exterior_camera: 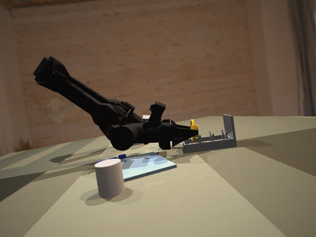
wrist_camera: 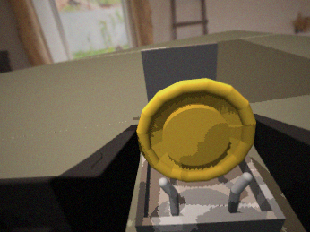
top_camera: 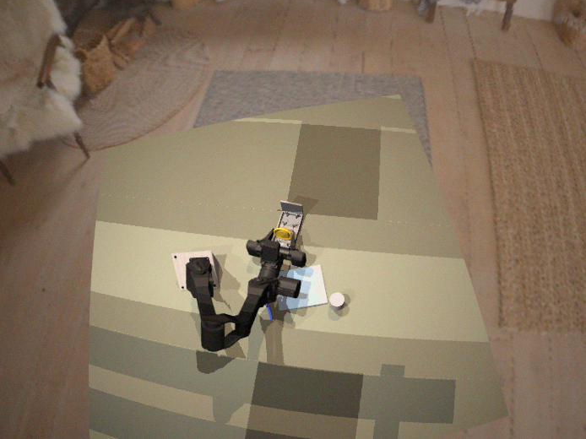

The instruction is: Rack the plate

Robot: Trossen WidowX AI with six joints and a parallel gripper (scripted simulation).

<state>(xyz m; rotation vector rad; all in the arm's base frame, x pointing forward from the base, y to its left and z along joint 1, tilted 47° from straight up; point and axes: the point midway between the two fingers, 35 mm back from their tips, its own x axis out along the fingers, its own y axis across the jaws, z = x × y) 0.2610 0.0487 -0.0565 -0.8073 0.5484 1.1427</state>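
Observation:
The yellow plate (top_camera: 283, 234) (exterior_camera: 194, 127) (wrist_camera: 197, 128) stands upright on its edge between my fingers. My gripper (top_camera: 282, 238) (exterior_camera: 195, 132) (wrist_camera: 192, 126) is shut on the plate's rim from both sides. It holds the plate over the near end of the grey dish rack (top_camera: 291, 211) (exterior_camera: 211, 144) (wrist_camera: 179, 68). In the wrist view the plate's lower edge sits just above two grey pegs (wrist_camera: 169, 193) (wrist_camera: 237, 191) at the rack's near end. The rack's tall back wall stands behind the plate. I cannot tell whether the plate touches the rack's floor.
A light blue mat (top_camera: 312, 287) (exterior_camera: 150, 168) lies under the arm's forearm. A white cylinder (top_camera: 337, 300) (exterior_camera: 109, 177) stands to the right of the mat. A small blue object (exterior_camera: 121, 156) lies at the mat's far edge. The arm's base stands on a white mounting plate (top_camera: 183, 262).

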